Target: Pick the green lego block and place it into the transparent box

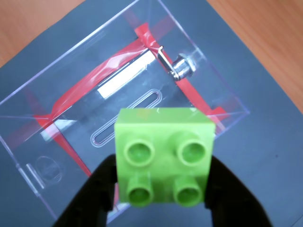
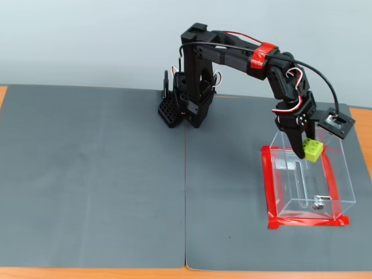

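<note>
My gripper is shut on the green lego block, its two black fingers pressing the brick's left and right sides, studs facing the wrist camera. In the fixed view the gripper holds the green lego block in the air over the far end of the transparent box. The transparent box lies open beneath the brick in the wrist view, with red tape around its base, a slot in its bottom and a small metal fitting at one end. Nothing lies inside the box.
The box stands on a dark grey mat at the right side of the fixed view, near the mat's right edge. The arm's base stands at the mat's far middle. Bare wooden table shows beyond the mat.
</note>
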Motion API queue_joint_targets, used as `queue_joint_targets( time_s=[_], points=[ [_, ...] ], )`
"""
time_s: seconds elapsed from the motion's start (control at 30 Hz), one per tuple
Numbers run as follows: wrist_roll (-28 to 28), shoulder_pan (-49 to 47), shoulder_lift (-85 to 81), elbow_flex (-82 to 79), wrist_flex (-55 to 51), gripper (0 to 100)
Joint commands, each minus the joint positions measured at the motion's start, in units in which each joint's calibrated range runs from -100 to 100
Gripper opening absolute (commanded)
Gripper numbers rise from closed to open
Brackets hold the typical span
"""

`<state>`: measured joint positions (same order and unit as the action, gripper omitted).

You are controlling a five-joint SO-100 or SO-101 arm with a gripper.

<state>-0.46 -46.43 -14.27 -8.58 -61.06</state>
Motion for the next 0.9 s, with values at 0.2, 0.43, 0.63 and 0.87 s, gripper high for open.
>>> queue_joint_targets(
  time_s=[0.2,0.43,0.63,0.87],
  points=[
    [-0.1,-0.8,2.8,8.0,0.1,6],
    [-0.1,-2.5,2.8,7.4,-0.2,23],
    [-0.1,-2.6,2.3,7.3,-0.2,30],
    [-0.1,-1.9,1.8,8.0,-0.7,30]
  ],
)
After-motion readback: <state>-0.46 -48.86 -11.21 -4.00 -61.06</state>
